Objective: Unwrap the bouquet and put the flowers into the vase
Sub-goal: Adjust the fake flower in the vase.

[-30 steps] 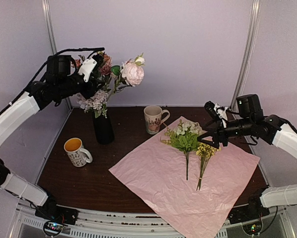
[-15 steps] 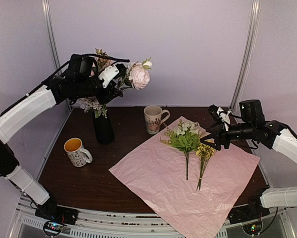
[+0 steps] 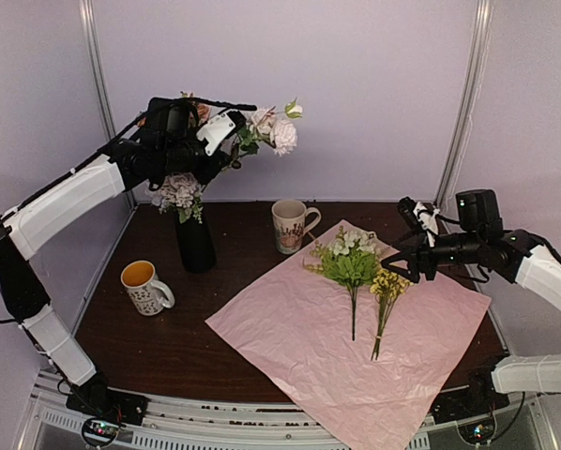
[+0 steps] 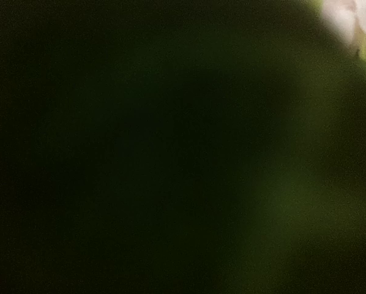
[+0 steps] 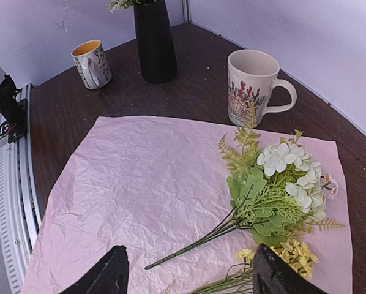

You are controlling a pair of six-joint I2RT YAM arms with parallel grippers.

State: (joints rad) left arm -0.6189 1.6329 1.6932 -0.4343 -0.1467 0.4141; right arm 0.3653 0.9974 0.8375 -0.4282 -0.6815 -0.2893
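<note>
Your right gripper [image 5: 190, 269], fingers apart, hovers by the green-and-white flower bunch [image 5: 275, 184] and yellow sprig [image 5: 293, 252] on the crinkled pink paper [image 5: 128, 184], likely light and floppy, so grip the bare stems; your left gripper [image 3: 226, 141] reaches, part open, into a pink rose spray [image 3: 280, 134] high near the tall black vase [image 3: 195, 246] at far left.

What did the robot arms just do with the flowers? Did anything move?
The left gripper, part open at the pink rose, nudged it to the right in the top view, up in the air. The right gripper, open, barely shifted. The vase, cream mug, orange-lined mug, pink paper, green sprig and yellow sprig stayed put.
</note>
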